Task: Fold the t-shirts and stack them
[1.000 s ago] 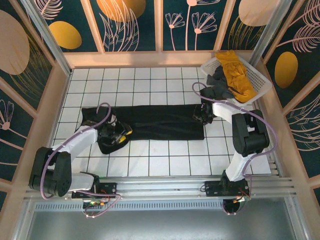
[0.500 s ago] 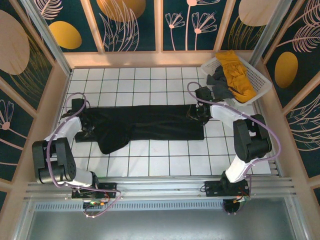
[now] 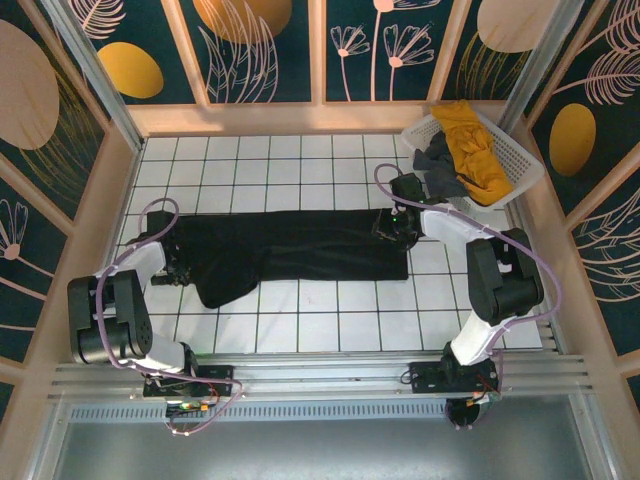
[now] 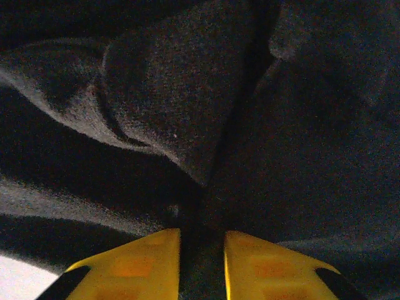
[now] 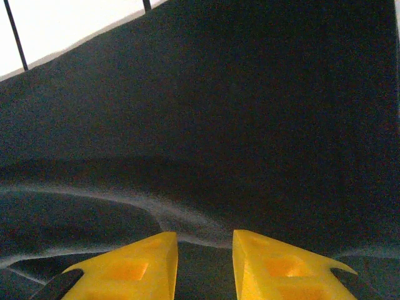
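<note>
The black t-shirt (image 3: 300, 245) lies as a long band across the white tiles, with a lobe hanging toward the near side at its left. My left gripper (image 3: 178, 264) is at the shirt's left end; in the left wrist view its yellow fingers (image 4: 144, 262) stand close together with black cloth (image 4: 187, 94) between them, the gripper (image 4: 202, 244) closing on it. My right gripper (image 3: 386, 228) is at the shirt's right end, and the right wrist view shows that gripper (image 5: 205, 244) part open over a raised fold of the black cloth (image 5: 219, 125). The mustard yellow t-shirt (image 3: 472, 140) and the dark grey t-shirt (image 3: 436, 160) lie bunched in the basket.
The white slotted basket (image 3: 527, 168) stands tilted at the back right corner, close behind my right arm. Wooden walls enclose the tiled table (image 3: 330, 320) on three sides. Bare tiles lie in front of and behind the shirt.
My left gripper has moved from the shirt's near-left lobe out to its far left end and is closing on the cloth. My right gripper has shifted slightly up and left, still part open.
</note>
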